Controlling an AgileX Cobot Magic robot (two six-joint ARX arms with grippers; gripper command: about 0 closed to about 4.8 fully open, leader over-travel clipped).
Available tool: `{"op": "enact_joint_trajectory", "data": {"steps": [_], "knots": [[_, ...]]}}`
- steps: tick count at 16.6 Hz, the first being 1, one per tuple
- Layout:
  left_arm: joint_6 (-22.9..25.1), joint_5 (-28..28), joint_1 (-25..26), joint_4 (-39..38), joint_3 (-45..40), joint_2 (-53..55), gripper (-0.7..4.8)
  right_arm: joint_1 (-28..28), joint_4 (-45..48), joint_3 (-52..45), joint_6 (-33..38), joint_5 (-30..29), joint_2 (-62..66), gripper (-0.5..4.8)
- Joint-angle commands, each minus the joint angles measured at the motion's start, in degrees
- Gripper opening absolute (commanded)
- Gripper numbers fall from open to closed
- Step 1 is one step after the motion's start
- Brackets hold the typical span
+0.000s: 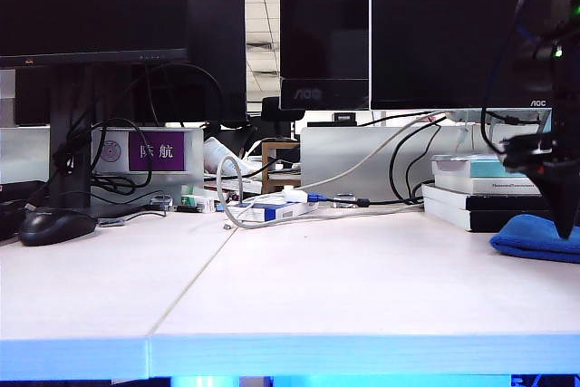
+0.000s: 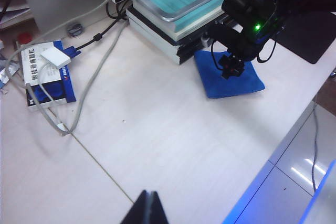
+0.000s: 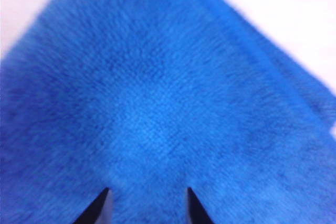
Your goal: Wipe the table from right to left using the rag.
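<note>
A: While the right gripper (image 3: 147, 203) hangs over it with jaws spread and nothing between them, where is the fuzzy bright blue microfibre rag (image 2: 228, 76)?

B: Flat at the white matte table's (image 1: 299, 287) right end, directly beneath; the left gripper (image 2: 148, 208), pinched closed, waits well apart.

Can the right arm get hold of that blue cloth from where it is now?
Probably yes. The right gripper hangs just above the rag with its jaws apart, and nothing lies between them. The stack of books sits just behind the rag, beside the arm, not under it. The left gripper stays far off.
</note>
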Motion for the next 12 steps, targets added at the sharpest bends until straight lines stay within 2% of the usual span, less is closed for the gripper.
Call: {"op": "enact_joint_trajectory", "data": {"steps": [1,5,6,7,12], "knots": [[0.22,0.39,-0.04,0.70,0.28,-0.15,-0.05,-0.35,0.13,0.11,-0.11,0.11,1.09,1.86],[0.22,0.39,-0.04,0.70,0.28,-0.15,-0.05,-0.31,0.04,0.09,-0.11,0.11,2.12,1.79],[0.22,0.39,-0.04,0.70,0.28,-0.15,-0.05,-0.28,-0.44,0.09,-0.11,0.11,2.12,0.65],[0.22,0.39,-0.04,0.70,0.28,-0.15,-0.05,-0.28,-1.42,0.09,-0.11,0.11,2.12,-0.06],[0.26,0.39,-0.04,0.72,0.28,-0.15,-0.05,-0.22,-6.95,0.09,-0.11,0.07,2.12,-0.03]]}}
